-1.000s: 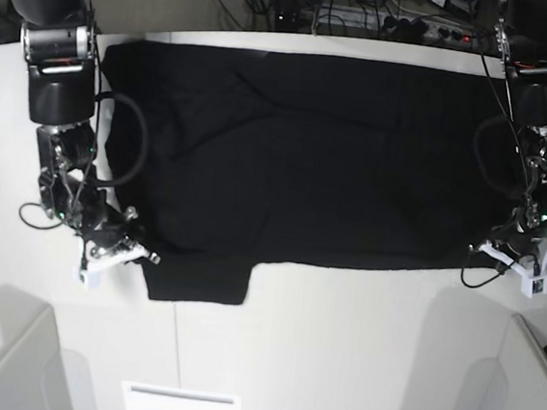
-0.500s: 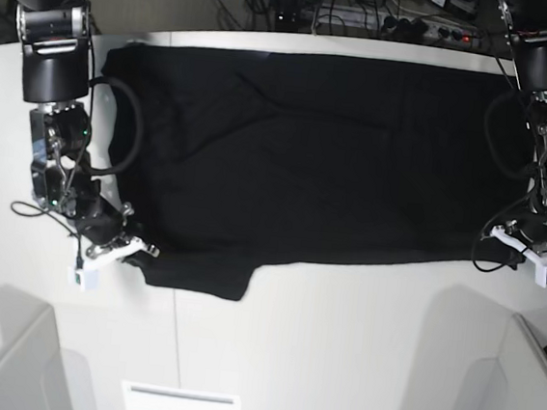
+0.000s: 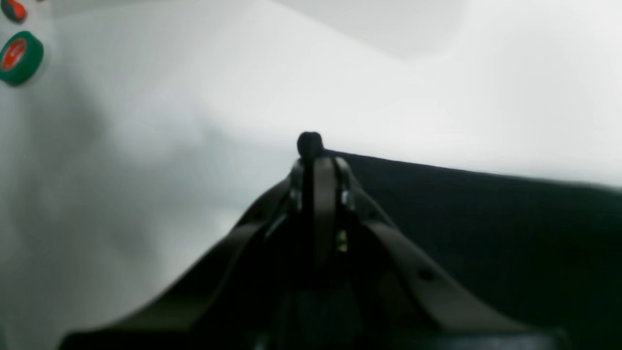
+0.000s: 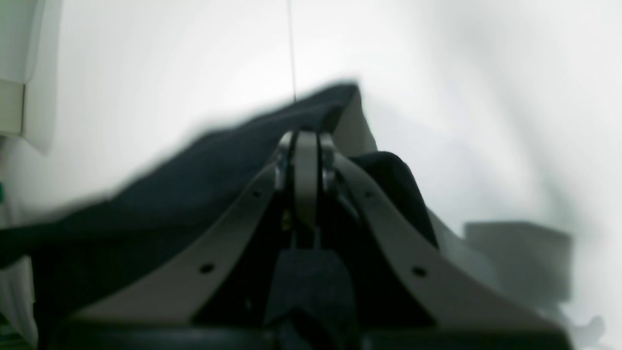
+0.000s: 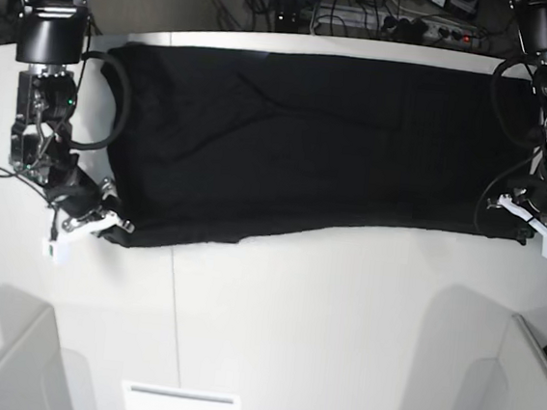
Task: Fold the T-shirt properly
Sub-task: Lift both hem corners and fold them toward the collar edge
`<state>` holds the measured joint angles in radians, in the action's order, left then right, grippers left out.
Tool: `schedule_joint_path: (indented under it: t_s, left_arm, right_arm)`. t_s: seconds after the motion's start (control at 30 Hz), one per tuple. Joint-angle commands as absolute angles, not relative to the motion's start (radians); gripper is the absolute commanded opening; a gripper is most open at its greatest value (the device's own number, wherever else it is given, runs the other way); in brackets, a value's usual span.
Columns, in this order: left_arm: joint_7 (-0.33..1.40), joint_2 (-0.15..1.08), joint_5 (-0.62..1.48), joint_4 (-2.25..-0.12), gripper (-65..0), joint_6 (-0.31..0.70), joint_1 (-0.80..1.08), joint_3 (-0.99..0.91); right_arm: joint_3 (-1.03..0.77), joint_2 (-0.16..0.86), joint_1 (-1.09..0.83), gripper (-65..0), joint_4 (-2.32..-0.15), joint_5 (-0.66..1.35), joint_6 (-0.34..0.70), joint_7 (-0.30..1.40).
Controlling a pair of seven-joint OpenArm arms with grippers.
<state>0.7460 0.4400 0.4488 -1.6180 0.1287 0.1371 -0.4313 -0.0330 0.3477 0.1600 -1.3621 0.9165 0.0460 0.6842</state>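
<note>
Change since the earlier frames: both arms are drawing outward and toward the far side, and the hanging flap at the T-shirt's (image 5: 298, 149) near edge is gone, the near hem now running as one slanting line.

Near: bare white counter (image 5: 320, 326) is filling the foreground.

Item, right fingers (image 5: 107, 221): pressing together on a bunched corner of the black cloth at the base view's left end; in the right wrist view, the right fingers (image 4: 306, 141) are showing no gap, with dark fabric (image 4: 194, 184) rising around them.

Item, left fingers (image 5: 520, 211): pinching the opposite corner at the base view's right end; in the left wrist view, the left fingers (image 3: 313, 155) are sitting closed with a small nub of cloth at their tip, the T-shirt (image 3: 486, 218) stretching off to one side.

Middle to far: the garment is lying plain side up, pulled wide across the counter.

Far: cables (image 5: 388, 22) are lying beyond the counter's far edge.
</note>
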Motion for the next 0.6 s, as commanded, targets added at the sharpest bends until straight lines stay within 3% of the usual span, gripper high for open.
schedule_joint_path:
  t_s: [0.0,0.3,0.57]
  left_arm:
    - [0.722,0.46,0.449,-1.65,-65.0,0.124,0.133,-0.441]
    - [0.805,0.412,0.449,-1.776,-65.0,0.13,0.179,-0.533]
    - [0.843,0.369,0.447,-1.853,-65.0,0.229,0.251,-0.618]
  right_arm:
    - [-0.05,0.358,0.179,-65.0,-1.394,0.928,0.059,0.679]
    - [-0.079,0.361,0.096,-65.0,-1.537,0.928,0.058,0.743]
    - [-0.099,0.361,0.016,-65.0,-1.618,0.929,0.058,0.745]
